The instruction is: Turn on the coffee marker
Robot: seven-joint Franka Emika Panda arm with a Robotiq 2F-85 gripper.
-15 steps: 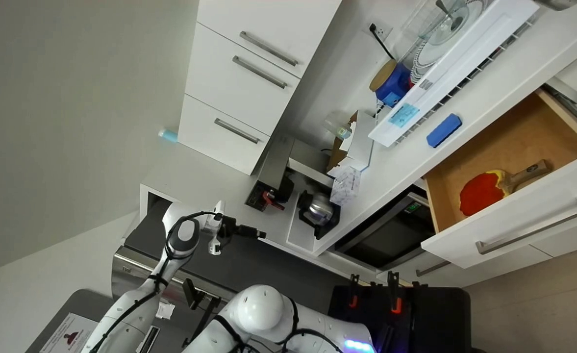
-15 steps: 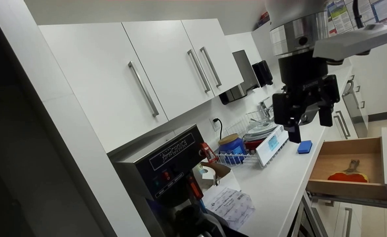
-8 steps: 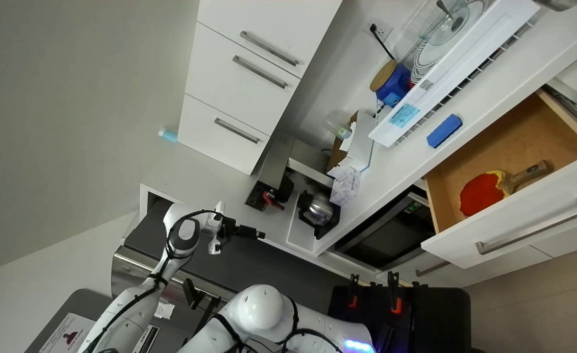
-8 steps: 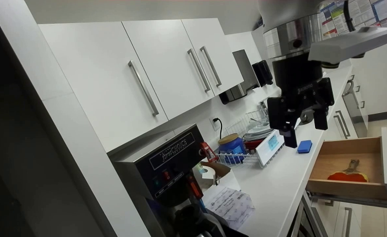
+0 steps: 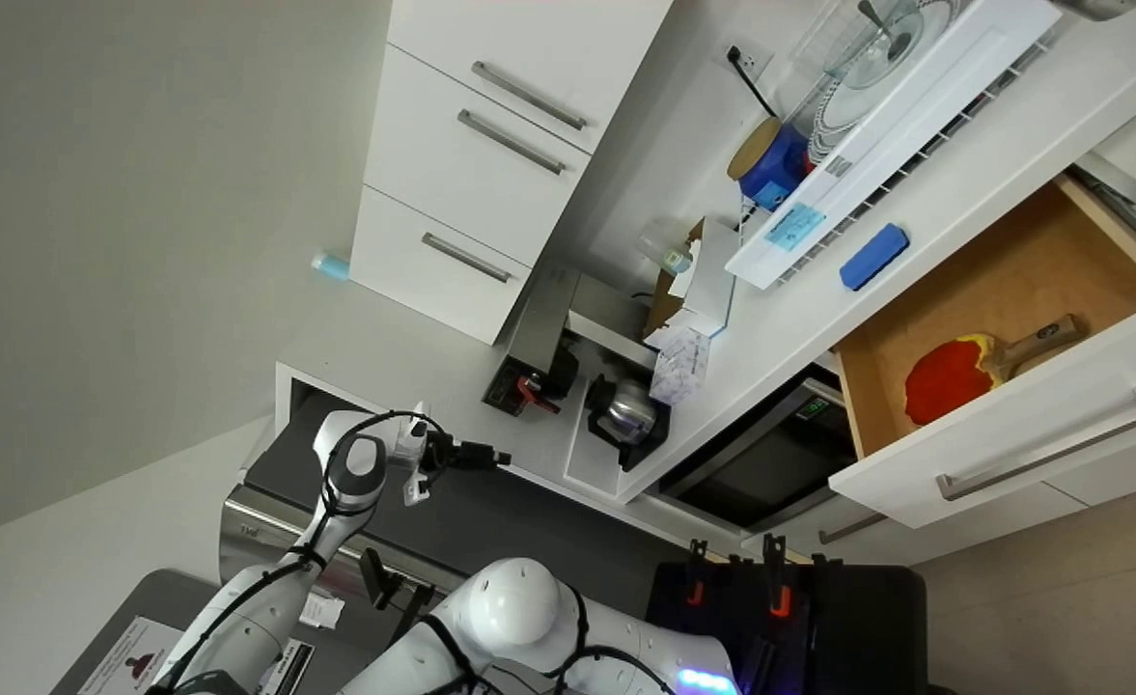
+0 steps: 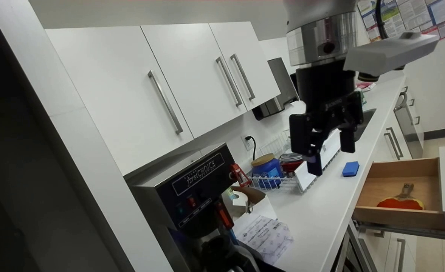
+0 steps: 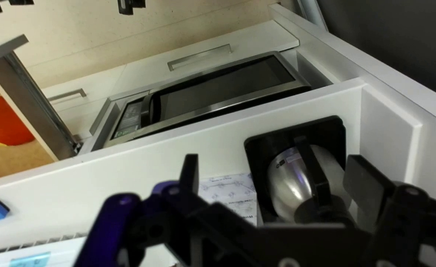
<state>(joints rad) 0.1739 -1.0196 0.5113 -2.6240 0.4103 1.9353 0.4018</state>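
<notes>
One gripper (image 6: 331, 155), spread wide, hangs apart from one coffee maker (image 6: 194, 190); I count one carafe (image 7: 293, 182), one blue jar (image 6: 266, 172).

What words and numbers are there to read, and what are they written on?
"firstCHOICE" on the coffee maker

Too small or blurred for me to read: the coffee maker's smaller lettering, faint letters on the gripper, the green microwave display, the carafe label, print on the patterned box, the blue label, the wall posters and the paper sign.
</notes>
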